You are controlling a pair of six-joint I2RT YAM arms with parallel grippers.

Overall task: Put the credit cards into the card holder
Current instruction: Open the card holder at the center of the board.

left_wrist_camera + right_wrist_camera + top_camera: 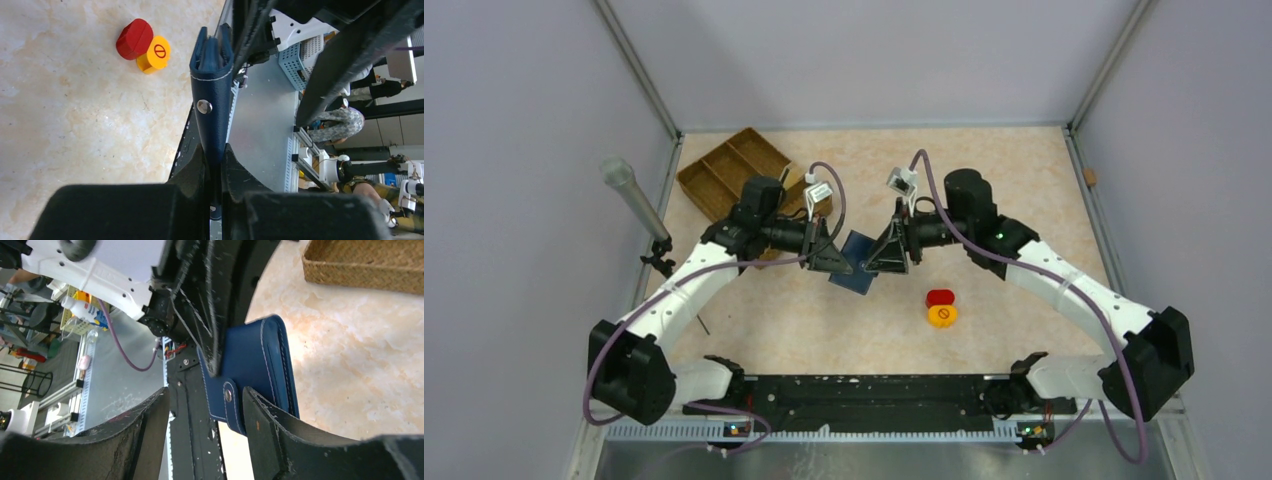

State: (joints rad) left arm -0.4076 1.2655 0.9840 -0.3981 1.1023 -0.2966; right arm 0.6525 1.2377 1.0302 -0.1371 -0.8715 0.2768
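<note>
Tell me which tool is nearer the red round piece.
Right. The right tool sits just up-left of the red piece; the left tool lies farther left, beyond the card holder.

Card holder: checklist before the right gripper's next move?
1. Left gripper clamped on card holder, held off the table: ok.
2. Right gripper open, snap tab between its fingers: ok.
3. Card slots exposed: not ok, holder is folded.
4. Snap fastened or loose: cannot tell.
5. Credit cards located: cannot tell, none visible in any view.
6. Red and yellow pieces apart from the holder: ok.
</note>
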